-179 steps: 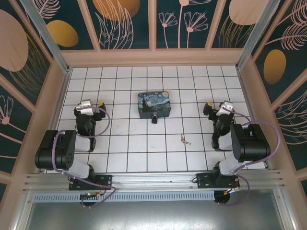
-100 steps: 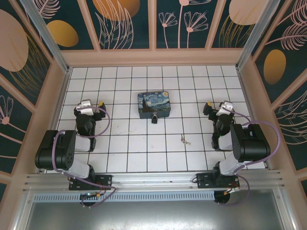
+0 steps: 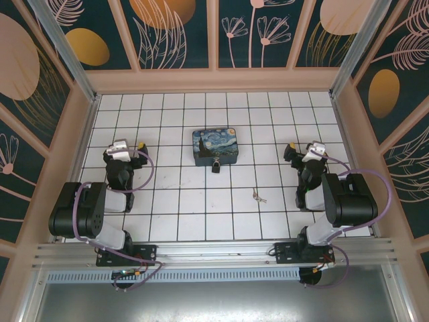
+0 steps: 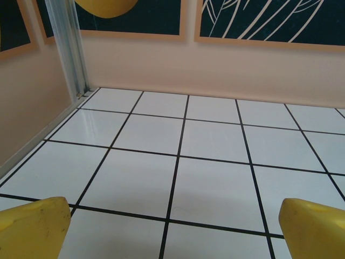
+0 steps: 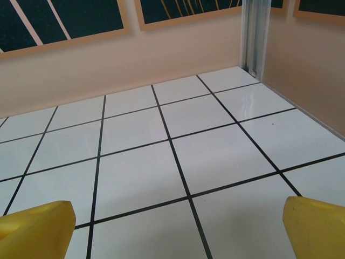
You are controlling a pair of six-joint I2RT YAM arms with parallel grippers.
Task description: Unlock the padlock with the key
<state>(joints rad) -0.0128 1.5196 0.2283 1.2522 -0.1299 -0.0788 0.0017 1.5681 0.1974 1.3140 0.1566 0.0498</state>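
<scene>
Plainly, left pincer and right pincer spread, padlock seemingly on box, key apart.

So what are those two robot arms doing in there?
They are meant to unlock the padlock with the key, but neither one has been picked up yet. The padlock sits at the near edge of the painted box in the middle of the table. The key lies by itself on the tiles, nearer the right arm. The left arm and the right arm rest at the sides, jaws wide open, holding nothing.
</scene>
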